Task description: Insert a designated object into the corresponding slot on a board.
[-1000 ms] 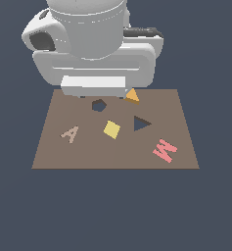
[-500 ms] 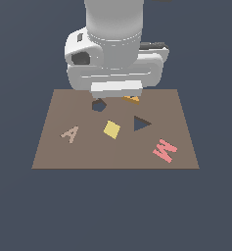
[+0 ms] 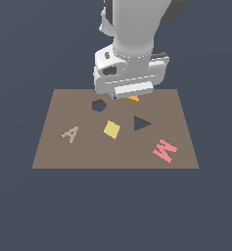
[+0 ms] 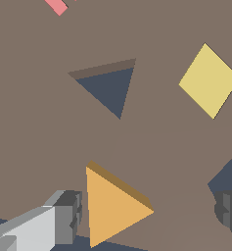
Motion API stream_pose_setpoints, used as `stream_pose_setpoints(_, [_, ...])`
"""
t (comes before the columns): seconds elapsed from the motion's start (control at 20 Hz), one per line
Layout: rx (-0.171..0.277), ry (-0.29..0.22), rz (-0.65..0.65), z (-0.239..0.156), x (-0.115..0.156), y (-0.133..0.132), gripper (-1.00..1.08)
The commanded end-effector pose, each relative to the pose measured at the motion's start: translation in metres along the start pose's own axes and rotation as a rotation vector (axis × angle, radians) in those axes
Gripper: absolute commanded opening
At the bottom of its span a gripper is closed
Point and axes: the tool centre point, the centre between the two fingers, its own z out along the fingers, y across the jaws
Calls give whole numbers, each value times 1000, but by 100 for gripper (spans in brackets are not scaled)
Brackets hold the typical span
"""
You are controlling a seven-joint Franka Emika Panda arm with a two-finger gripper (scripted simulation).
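One orange triangle (image 4: 112, 208) lies on the board (image 3: 54, 147) near its far edge, between the fingers (image 4: 63, 218) of the claw (image 4: 147, 215), which stands wide and touches nothing. Two cutouts are in view: the triangle slot (image 3: 141, 123), at 5 o'clock from the block, and a pentagon (image 3: 98, 105). One yellow square (image 3: 111, 129), one A (image 3: 70, 133) and one W (image 3: 164, 150) lie well apart with bare board between.

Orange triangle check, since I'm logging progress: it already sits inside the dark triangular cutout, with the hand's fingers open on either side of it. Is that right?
Not quite. The wrist view shows the orange triangle lying flat on the board, apart from the dark triangular cutout, which holds nothing. The rest stands: the hand is open, with a finger on either side of the triangle.
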Motion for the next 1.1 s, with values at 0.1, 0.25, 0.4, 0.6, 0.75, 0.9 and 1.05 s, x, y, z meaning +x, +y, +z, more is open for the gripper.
stream_pose_setpoints(0.1, [-2,-4,-40,17,-13,-11,100])
stream_pose_setpoints(0.25, [-3,-5,-53,22,-18,-15,100])
stream_pose_setpoints(0.4, [-3,-6,-57,24,-19,-16,100])
stream_pose_setpoints(0.6, [-3,-7,-55,26,-19,-15,100])
stream_pose_setpoints(0.75, [-4,-6,-56,34,-19,-16,100])
stream_pose_setpoints(0.9, [-4,-6,-56,43,-19,-15,100])
stream_pose_setpoints(1.05, [-5,-6,-57,45,-20,-15,100])
